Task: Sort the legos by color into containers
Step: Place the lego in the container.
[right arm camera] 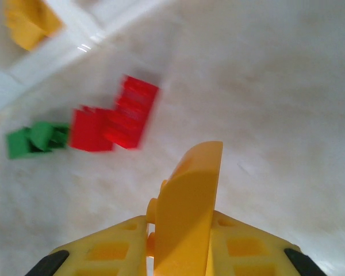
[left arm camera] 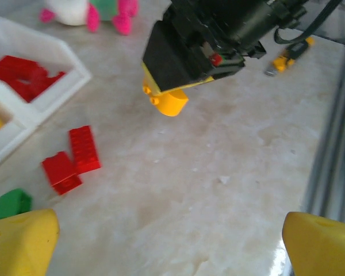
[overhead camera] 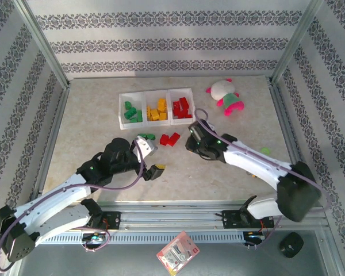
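Right wrist view, lower centre: right gripper clamped on yellow brick. Step judged: transport to tray, upper centre of top view; next, release over middle, yellow-filled compartment. Left gripper wide open, empty.

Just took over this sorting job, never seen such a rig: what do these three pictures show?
Two robot arms sit at the table's near edge. One picture looks down from above and behind them; the other two come from a camera on each wrist. The white tray holds green, yellow and red bricks, left to right. Two red bricks and two green bricks lie loose near it; a plush toy lies right of it. The right gripper is shut on a yellow brick; the left gripper is open, empty.
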Robot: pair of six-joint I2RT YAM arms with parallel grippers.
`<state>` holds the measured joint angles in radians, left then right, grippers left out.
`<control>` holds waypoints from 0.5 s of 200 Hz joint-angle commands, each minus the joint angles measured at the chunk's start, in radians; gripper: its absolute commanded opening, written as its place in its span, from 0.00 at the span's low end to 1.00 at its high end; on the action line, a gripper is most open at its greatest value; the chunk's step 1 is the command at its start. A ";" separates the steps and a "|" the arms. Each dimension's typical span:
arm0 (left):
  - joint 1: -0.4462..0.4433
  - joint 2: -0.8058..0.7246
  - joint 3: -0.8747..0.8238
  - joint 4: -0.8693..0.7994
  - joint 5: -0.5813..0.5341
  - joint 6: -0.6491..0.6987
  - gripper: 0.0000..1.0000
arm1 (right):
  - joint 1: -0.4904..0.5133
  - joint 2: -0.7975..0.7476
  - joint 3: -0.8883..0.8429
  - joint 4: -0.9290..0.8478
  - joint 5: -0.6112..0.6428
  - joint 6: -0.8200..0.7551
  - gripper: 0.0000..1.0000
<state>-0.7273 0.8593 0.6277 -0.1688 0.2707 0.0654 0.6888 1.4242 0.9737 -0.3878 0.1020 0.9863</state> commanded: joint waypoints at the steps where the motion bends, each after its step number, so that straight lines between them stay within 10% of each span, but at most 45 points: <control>1: -0.011 -0.063 -0.029 -0.008 -0.149 -0.053 0.99 | -0.014 0.138 0.157 0.107 -0.048 -0.132 0.23; 100: -0.009 -0.145 -0.082 -0.019 -0.231 -0.057 0.99 | -0.061 0.771 0.886 0.076 -0.067 -0.355 0.24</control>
<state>-0.7273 0.7242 0.5613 -0.1905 0.0734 0.0284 0.6445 2.1124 1.7374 -0.2798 0.0097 0.7143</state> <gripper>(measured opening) 0.992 0.245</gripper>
